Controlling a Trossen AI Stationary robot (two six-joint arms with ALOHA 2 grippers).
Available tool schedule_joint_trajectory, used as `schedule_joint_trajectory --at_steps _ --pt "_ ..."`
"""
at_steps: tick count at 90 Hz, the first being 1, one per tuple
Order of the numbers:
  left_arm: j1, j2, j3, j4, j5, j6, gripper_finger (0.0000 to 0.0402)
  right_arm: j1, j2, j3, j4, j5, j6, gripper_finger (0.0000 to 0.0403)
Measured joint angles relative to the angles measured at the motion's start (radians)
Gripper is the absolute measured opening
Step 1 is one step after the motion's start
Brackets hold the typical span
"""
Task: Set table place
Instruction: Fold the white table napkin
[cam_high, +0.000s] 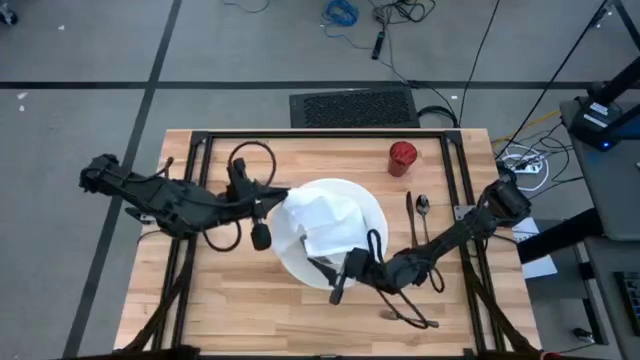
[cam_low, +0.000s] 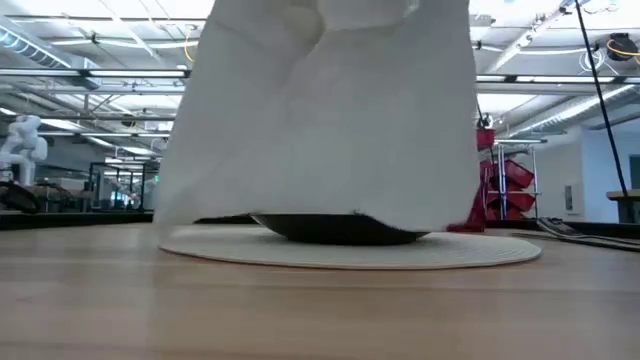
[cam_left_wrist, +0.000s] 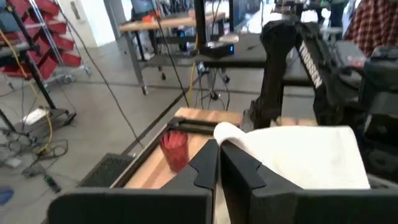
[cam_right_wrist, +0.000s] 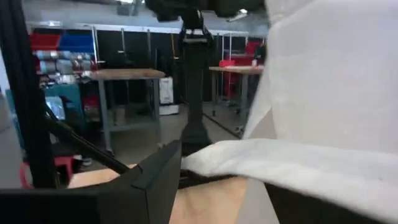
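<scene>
The white napkin (cam_high: 320, 222) is held up over the plate (cam_high: 372, 205) at the table's (cam_high: 230, 310) middle, pinched by the left gripper (cam_high: 268, 205) alone.

A white napkin (cam_right_wrist: 323, 99) fills the right part of this view, hanging in tall folds, with one edge stretched across level just above the right gripper's dark finger (cam_right_wrist: 152, 180). A strip of pale wooden table (cam_right_wrist: 199, 208) shows below that edge. Beyond stand a black post (cam_right_wrist: 194, 81), workbenches (cam_right_wrist: 124, 78) and shelving with red and blue bins (cam_right_wrist: 59, 43).
</scene>
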Motion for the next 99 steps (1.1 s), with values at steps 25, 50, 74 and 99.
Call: schedule_joint_trajectory --at_steps 25,50,74,99 --pt "-0.012 0.0 -0.032 -0.051 0.001 -0.032 0.0 -0.034 0.0 -0.109 0.088 0.008 0.193 0.0136" --pt "-0.047 0.0 -0.075 -0.085 0.001 -0.089 0.0 -0.026 0.0 -0.156 0.134 0.01 0.157 0.0011" --pt "-0.054 0.0 -0.206 -0.168 0.002 -0.238 0.0 0.016 -0.108 -0.156 0.146 0.018 -0.028 0.0001" --pt "-0.057 0.0 -0.395 -0.166 0.025 -0.414 0.0008 0.01 -0.217 -0.156 -0.16 0.018 0.093 0.0"
